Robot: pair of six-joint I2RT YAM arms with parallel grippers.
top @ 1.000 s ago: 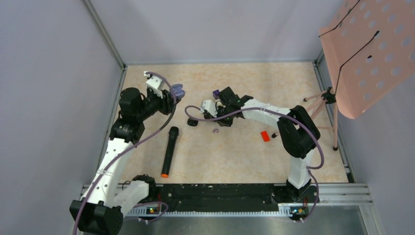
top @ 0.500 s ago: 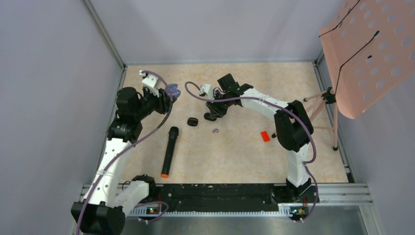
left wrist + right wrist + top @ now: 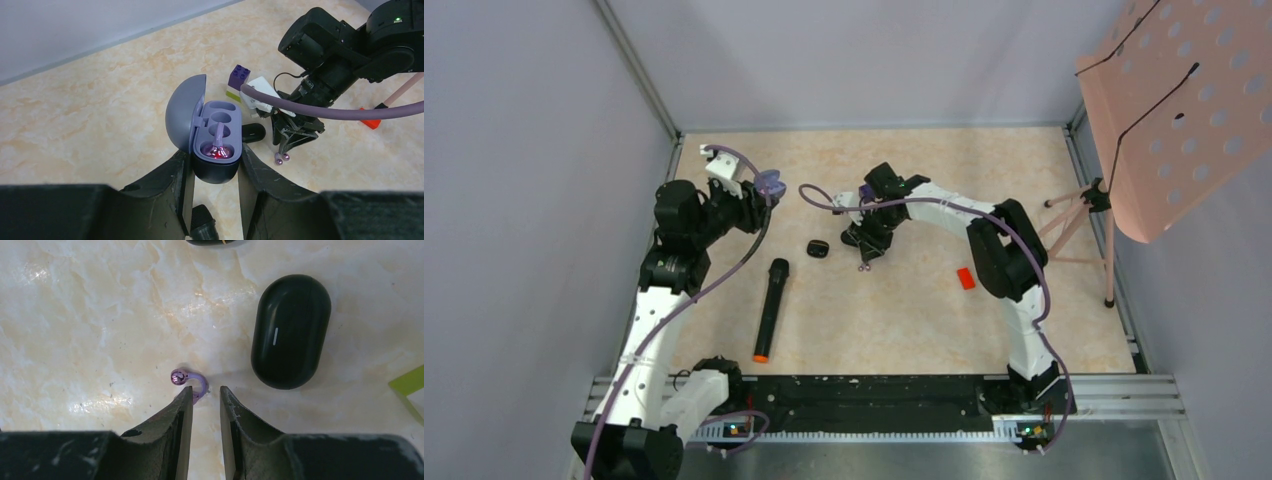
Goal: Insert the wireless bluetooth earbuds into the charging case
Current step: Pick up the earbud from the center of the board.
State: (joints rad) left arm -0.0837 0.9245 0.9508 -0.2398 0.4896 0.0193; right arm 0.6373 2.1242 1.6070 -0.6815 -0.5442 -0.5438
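Nearest us, the loose earbud [image 3: 179, 376] lies flat on the tabletop [image 3: 90, 310]. Its round purple head points away and to the left in the right wrist view, and its curved stem sweeps right to end at the tip of one finger. Its long axis runs roughly across the finger gap, not along it.

The right hand [image 3: 205, 392] hovers just over it, fingers narrowly apart and gripping nothing. We judge the earbud sits off-centre. If the hand closes here, it may press the stem end-on and flick the earbud away, or nudge the black oval case [image 3: 291, 332] just beside it.

Farther off, the left hand [image 3: 215, 161] clamps the charging case [image 3: 207, 132], whose lid is swung open. The seated earbud [image 3: 218, 142] fills the near socket, stem pointing away, and the far socket is empty. We think a stem turned the wrong way would jam at that socket.
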